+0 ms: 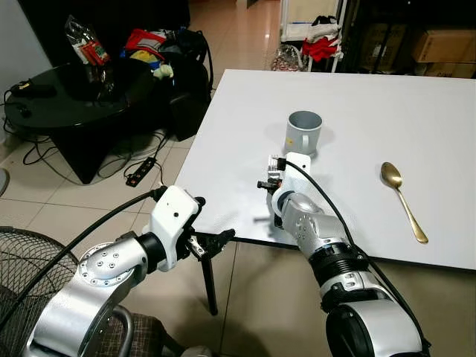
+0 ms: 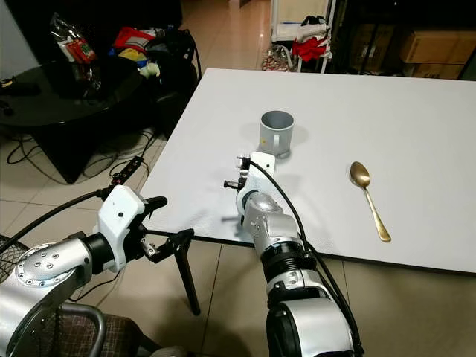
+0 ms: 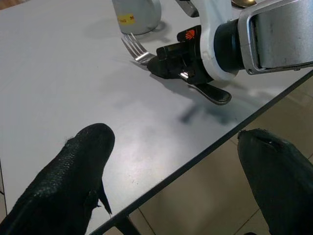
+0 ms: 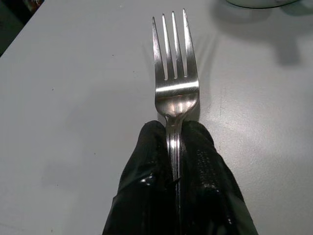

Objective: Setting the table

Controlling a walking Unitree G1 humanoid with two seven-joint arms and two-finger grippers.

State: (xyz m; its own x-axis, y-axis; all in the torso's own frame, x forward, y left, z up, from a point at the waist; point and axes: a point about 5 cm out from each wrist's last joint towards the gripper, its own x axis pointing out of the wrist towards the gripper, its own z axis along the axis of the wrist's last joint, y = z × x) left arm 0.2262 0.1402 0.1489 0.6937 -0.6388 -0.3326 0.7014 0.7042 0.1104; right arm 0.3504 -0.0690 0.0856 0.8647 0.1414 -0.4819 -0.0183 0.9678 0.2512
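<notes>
While above the matte white table (image 1: 416, 111), right gripper (image 4: 177, 147) jaws pinching a shiny steel fork (image 4: 174, 73), left gripper (image 3: 171, 181) jaws spread

A white table (image 1: 416, 111) stands on beige floor tiles (image 1: 245, 37). Beyond it to the left sits a black round glass table (image 1: 67, 100), cables (image 1: 141, 167) trailing beneath it.

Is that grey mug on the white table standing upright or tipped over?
Upright. The grey ceramic mug stands on its base on the white table, its round open mouth facing up. Whether anything is inside, cannot tell.
</notes>
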